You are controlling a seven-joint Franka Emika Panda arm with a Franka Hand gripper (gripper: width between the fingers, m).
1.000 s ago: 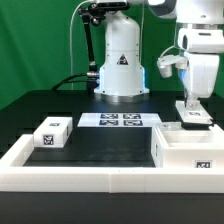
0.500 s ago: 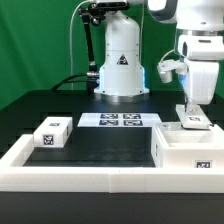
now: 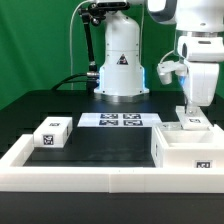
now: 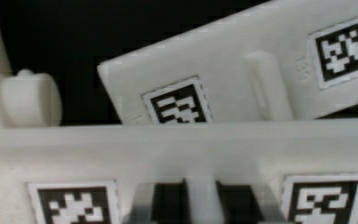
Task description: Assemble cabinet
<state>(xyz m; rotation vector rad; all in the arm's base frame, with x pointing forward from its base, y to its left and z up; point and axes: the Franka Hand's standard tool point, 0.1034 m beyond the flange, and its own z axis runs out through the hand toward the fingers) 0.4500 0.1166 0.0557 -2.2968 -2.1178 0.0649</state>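
Observation:
The cabinet (image 3: 186, 150), a large white open box with a tag on its front, stands at the front of the exterior view's right. Just behind it lies a small white tagged part (image 3: 194, 123). My gripper (image 3: 190, 108) reaches straight down onto that part. In the wrist view the dark fingers (image 4: 171, 200) stand close on either side of a thin white ridge of the part (image 4: 87, 160), between its two tags. A tilted white tagged panel (image 4: 229, 85) lies beyond it; I cannot tell which piece it is.
A small white tagged block (image 3: 51, 133) lies at the exterior view's left. The marker board (image 3: 120, 120) lies at the back middle, in front of the robot base (image 3: 121, 65). A long white rail (image 3: 100, 178) borders the table's front and sides.
The arm's upper part has shifted slightly downward. The gripper stays down on the small white part, which has moved down slightly with it.

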